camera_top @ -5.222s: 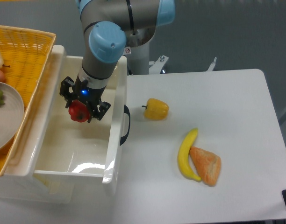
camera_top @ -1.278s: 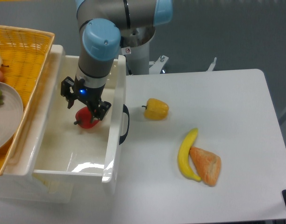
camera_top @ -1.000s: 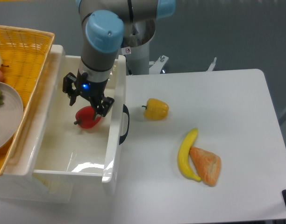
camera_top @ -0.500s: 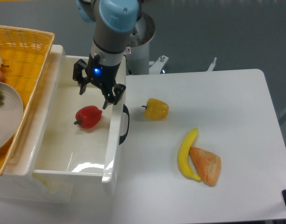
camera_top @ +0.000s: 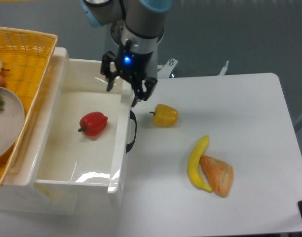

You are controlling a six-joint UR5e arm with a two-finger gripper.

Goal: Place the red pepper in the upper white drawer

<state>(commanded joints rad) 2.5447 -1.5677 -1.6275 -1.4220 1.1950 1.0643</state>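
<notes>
Your pepper (camera_top: 94, 123) lies on the floor of the drawer (camera_top: 52, 165), on its side, with the dark stem pointing away from the handle (camera_top: 132, 131). It rests nearer the handle wall than the opposite wall, and nothing touches it.

Your gripper (camera_top: 124, 91) hangs above the drawer's far corner on the handle side, over the rim where the front wall meets the table (camera_top: 249, 128). The jaws stand wide apart and hold nothing. One finger (camera_top: 109, 83) sits over the drawer interior and the other over the table side of the wall. A blue light glows on the gripper body above them.

Relative to the jaws, the pepper lies well apart: lower in the picture and deeper inside the drawer, with bare white drawer floor between it and the nearer finger.

Beyond the handle, on the table, a yellow pepper (camera_top: 165, 115) lies near the drawer front, just beside the gripper's outer finger in the view though not touching it. Farther from the drawer, a banana (camera_top: 197, 164) lies with a wedge of bread (camera_top: 218, 174) touching its side.

On the drawer's other side a wicker basket (camera_top: 23, 59) overlaps the rim, and a plate (camera_top: 5, 123) sits in it.
</notes>
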